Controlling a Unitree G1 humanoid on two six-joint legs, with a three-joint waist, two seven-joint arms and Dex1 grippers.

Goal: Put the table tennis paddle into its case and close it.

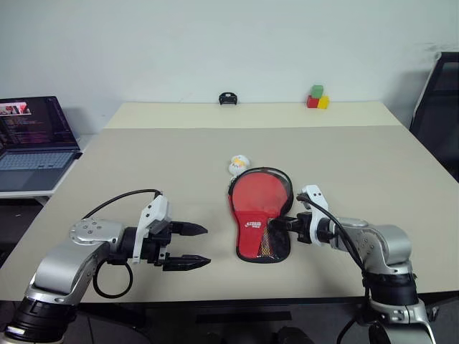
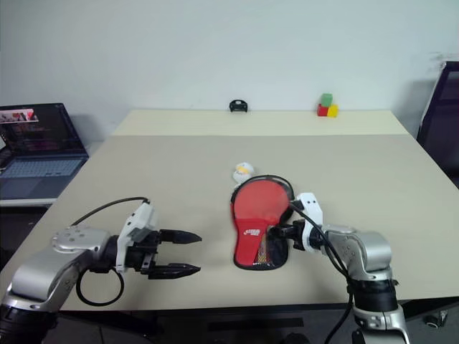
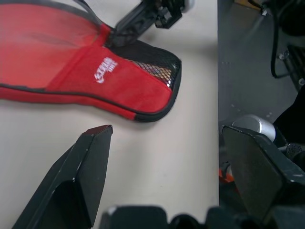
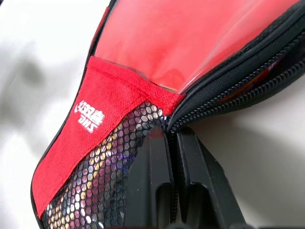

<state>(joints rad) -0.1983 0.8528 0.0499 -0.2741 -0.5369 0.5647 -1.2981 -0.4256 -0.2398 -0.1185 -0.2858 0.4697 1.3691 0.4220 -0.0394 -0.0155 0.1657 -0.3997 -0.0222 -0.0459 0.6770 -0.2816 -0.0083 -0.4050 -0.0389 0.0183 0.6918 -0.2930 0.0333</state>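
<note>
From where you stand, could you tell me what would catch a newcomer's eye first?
The red case lies near the front edge of the beige table, its zip partly undone, with the right gripper shut at the zip's end. The left gripper hangs open beside it. Coloured blocks sit at the far edge.

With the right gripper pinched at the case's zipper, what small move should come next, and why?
Probably pull the zip on around the edge. The right gripper is shut where the teeth meet on the case, and the zipper beyond it still gapes. The open left gripper could first hold the case steady.
</note>
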